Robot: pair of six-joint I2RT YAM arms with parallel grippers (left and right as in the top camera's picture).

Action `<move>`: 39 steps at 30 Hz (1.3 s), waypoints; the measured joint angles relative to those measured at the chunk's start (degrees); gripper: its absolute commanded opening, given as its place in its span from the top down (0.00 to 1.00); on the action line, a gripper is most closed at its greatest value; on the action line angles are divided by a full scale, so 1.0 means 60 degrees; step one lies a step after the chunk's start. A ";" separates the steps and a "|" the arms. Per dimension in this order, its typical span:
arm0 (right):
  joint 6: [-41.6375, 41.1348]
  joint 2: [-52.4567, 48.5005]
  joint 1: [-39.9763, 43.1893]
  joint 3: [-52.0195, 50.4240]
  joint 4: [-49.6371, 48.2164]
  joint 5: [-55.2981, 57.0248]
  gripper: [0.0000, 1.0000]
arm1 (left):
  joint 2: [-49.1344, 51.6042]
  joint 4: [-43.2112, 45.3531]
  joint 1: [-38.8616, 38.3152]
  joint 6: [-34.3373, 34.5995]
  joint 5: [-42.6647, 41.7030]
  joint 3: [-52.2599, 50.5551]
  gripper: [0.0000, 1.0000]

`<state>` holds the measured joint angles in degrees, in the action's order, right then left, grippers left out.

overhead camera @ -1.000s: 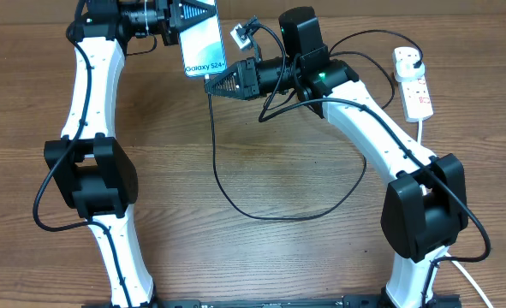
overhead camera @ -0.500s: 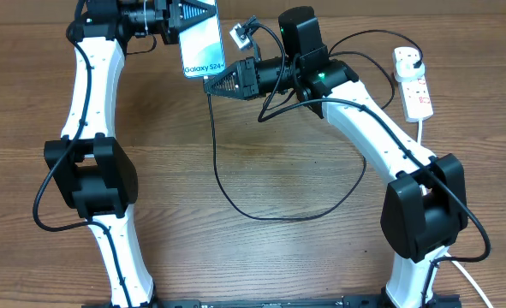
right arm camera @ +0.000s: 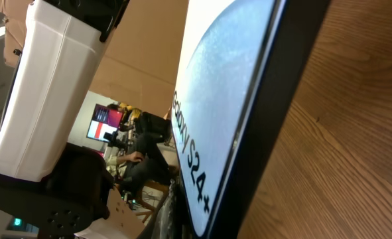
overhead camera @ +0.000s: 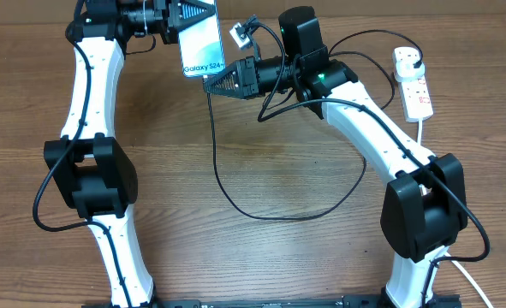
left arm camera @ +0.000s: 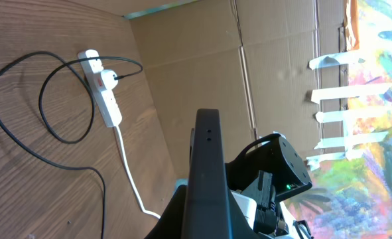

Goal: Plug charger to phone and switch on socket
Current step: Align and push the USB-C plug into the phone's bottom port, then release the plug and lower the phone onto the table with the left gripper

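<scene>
While the left gripper [overhead camera: 196,17] grips it, the phone [overhead camera: 203,47] has hardly moved.

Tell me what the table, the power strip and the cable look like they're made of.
Table: wood or wood-look laminate, matte; brown grain lines show.
Power strip: hard white plastic, smooth moulded shell.
Cable: probably rubbery black plastic sheath; it lies in loose curves.

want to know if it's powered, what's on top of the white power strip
On the power strip sits the charger plug, pushed in at its far end. Red switch markings show on the bare part. The pins and the socket holes under the plug are covered.
</scene>
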<state>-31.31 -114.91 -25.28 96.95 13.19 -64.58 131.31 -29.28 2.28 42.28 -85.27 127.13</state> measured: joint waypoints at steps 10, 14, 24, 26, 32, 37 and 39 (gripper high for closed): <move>-0.0302 -0.0004 0.0004 -0.0109 -0.0397 -0.0022 0.96 | 0.0000 0.0004 -0.0004 0.0004 0.0036 0.0000 0.96; -0.0364 -0.0004 0.0007 -0.0109 -0.0419 -0.0022 0.96 | 0.0000 0.0004 -0.0011 0.0007 0.0062 0.0000 0.96; -0.0433 -0.0004 0.0011 -0.0109 -0.0437 -0.0022 0.93 | 0.0000 0.0004 -0.0011 0.0007 0.0073 0.0004 0.96; -0.0452 -0.0004 0.0011 -0.0109 -0.0437 -0.0022 0.81 | 0.0000 0.0007 -0.0011 0.0004 0.0077 0.0007 0.96; -0.0539 -0.0004 0.0022 -0.0106 -0.0452 0.0160 0.53 | 0.0000 -0.0098 -0.0062 -0.0109 0.0044 0.0007 0.96; -0.0419 -0.0007 0.0182 -0.0106 -0.0492 0.0437 0.48 | 0.0000 -0.0149 -0.0397 -0.0113 -0.0310 0.0007 0.96; -0.0415 -0.0007 0.0237 -0.0106 -0.0492 0.0455 0.47 | 0.0000 -0.0153 -0.0452 -0.0113 -0.0393 0.0007 0.96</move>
<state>-33.80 -114.96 -23.86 96.31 10.24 -61.84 131.31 -30.20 -0.43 41.60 -87.64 127.17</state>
